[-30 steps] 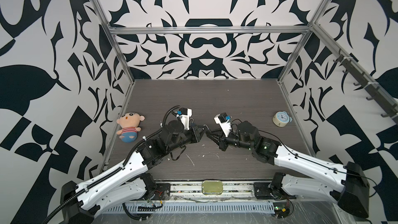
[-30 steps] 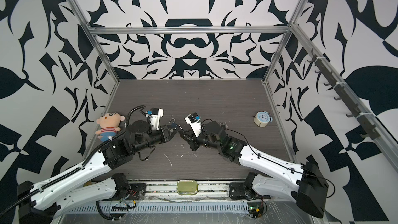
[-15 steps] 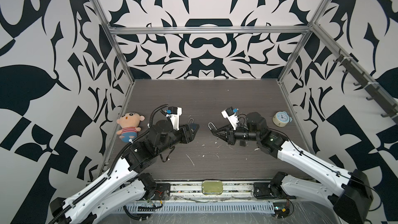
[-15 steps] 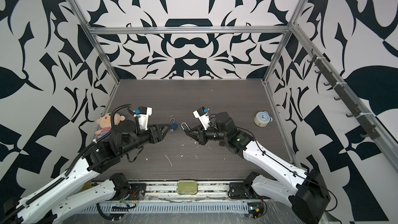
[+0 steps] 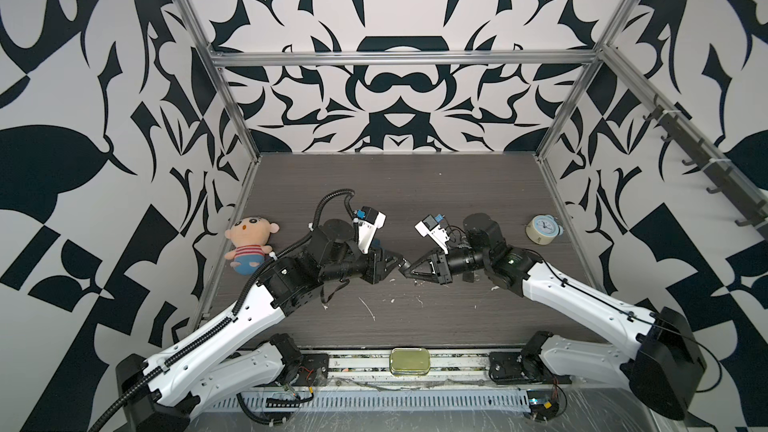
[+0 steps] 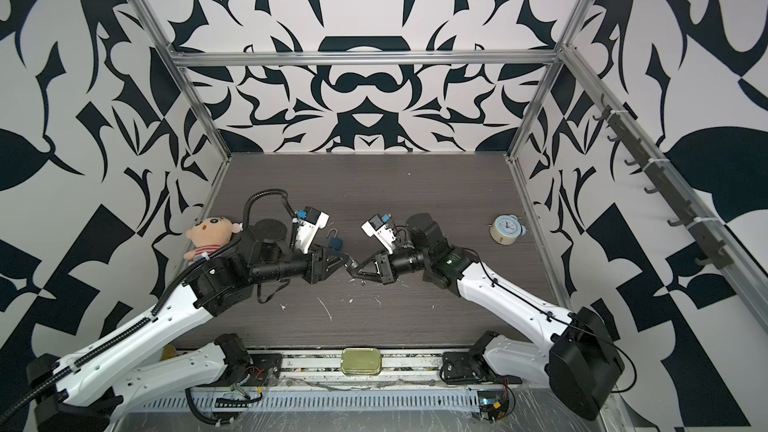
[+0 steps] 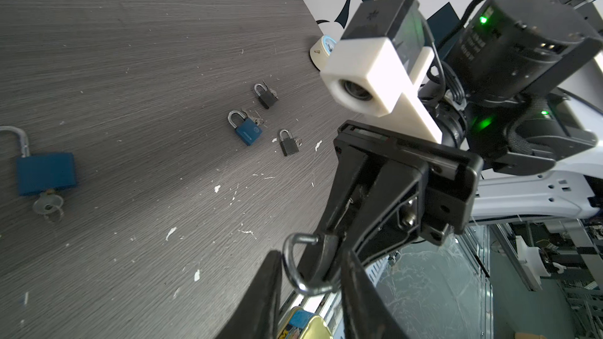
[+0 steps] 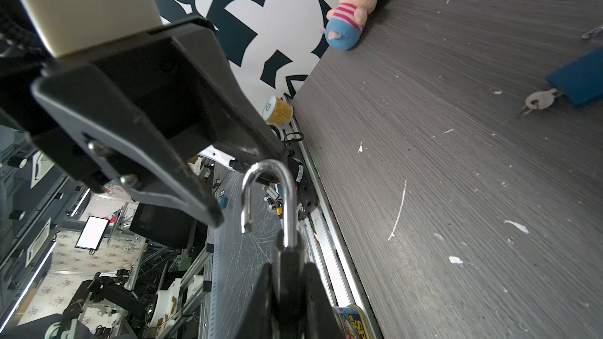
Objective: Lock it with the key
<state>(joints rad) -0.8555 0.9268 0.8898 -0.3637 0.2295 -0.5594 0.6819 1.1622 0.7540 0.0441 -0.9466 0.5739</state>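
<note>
The left gripper (image 5: 395,263), withdrawn a moment earlier, had returned mid-table, jaws parted astride the open shackle (image 8: 265,169) of the black padlock (image 8: 289,257) clamped in the right gripper (image 5: 409,272); closing the shackle seemed next.

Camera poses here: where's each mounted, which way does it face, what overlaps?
Top views: high in front, looking down toward the back wall; both arms show.
Left wrist: on the left arm, facing the right tool and table; own fingers in frame.
Right wrist: on the right arm, facing the left tool; own fingers grip the padlock.
Shared: both wrist views show the padlock's shackle.
</note>
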